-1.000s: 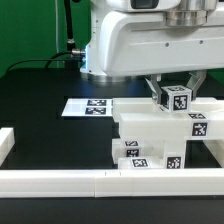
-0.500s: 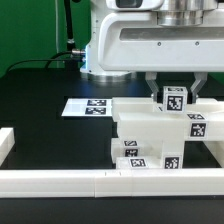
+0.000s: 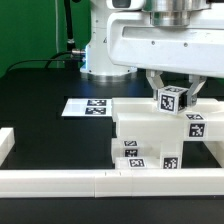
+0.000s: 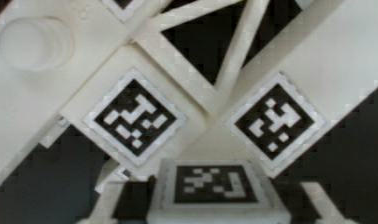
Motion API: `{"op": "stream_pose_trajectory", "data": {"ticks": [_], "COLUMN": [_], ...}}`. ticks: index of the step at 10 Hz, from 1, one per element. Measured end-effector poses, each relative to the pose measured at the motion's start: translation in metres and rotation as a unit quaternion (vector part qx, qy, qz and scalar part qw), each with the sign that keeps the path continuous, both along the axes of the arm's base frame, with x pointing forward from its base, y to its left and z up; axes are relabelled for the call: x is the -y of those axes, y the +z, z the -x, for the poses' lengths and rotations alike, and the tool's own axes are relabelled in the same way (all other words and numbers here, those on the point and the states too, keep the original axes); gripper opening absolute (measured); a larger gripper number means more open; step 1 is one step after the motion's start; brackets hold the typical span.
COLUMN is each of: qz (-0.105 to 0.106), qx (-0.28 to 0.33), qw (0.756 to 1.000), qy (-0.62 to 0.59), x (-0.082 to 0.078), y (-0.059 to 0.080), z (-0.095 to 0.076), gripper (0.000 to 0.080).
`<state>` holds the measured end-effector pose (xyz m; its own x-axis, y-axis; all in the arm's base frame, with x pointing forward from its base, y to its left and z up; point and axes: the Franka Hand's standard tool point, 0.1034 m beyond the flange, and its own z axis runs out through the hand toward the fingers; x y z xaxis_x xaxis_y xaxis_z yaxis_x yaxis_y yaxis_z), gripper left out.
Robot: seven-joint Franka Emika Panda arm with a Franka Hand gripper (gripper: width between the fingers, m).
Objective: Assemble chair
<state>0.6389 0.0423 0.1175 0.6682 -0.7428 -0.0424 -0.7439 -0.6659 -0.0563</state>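
White tagged cube (image 3: 172, 100) is pinched between my fingers (image 3: 153, 84), my gripper (image 3: 173, 97) closed on its sides. It is at the top of the blocky seat (image 3: 150, 135), which stands on the black table (image 3: 40, 90) behind the border rail (image 3: 60, 180).

My bench top (image 3: 40, 85) is matte black. The marker board (image 3: 84, 106) lies flat on it, nearer the far edge, tags up. A white border rail (image 3: 60, 181) runs along the near edge, with 1 short return at the corner on the exterior view's left. A black cable (image 3: 67, 30) drops to the far edge. Behind is a green wall (image 3: 30, 30).
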Motion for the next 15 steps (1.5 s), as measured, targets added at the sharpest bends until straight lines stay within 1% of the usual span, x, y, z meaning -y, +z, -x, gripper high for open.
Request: {"op": "stream_pose_trajectory", "data": {"ticks": [2, 3, 4, 5, 6, 7, 8, 9, 10, 11, 12, 13, 15], "qz": [-0.003, -0.003, -0.003, -0.003, -0.002, -0.002, -0.002, 0.001, 0.012, 0.021, 0.022, 0.027, 0.029], "qx": [-0.005, -0.005, -0.005, -0.004, -0.004, -0.004, -0.003, 0.0, 0.003, 0.006, 0.011, 0.016, 0.019], "qw": [0.998, 0.998, 0.998, 0.998, 0.999, 0.999, 0.999, 1.0, 0.995, 0.983, 0.971, 0.958, 0.934], "qy": [-0.065, -0.067, -0.064, -0.059, -0.05, -0.05, -0.043, 0.018, 0.096, 0.183, 0.237, 0.284, 0.357], "x": [0.0025, 0.0018, 0.0018, 0.0018, 0.0018, 0.0017, 0.0019, 0.0018, 0.0015, 0.0036, 0.0043, 0.0047, 0.0063], "y": [-0.0008, -0.0008, -0.0009, -0.0009, -0.0009, -0.0009, -0.0009, -0.0009, -0.0004, 0.0005, 0.0007, 0.0002, 0.0], "z": [0.0006, 0.0006, 0.0007, 0.0007, 0.0007, 0.0007, 0.0007, 0.0011, 0.0016, 0.0013, 0.0006, -0.0005, -0.0005], "gripper": [0.0279, 0.0373, 0.0373, 0.0508, 0.0508, 0.0625, 0.0642, 0.0642, 0.0648, 0.0649, 0.0649, 0.0649, 0.0649]}}
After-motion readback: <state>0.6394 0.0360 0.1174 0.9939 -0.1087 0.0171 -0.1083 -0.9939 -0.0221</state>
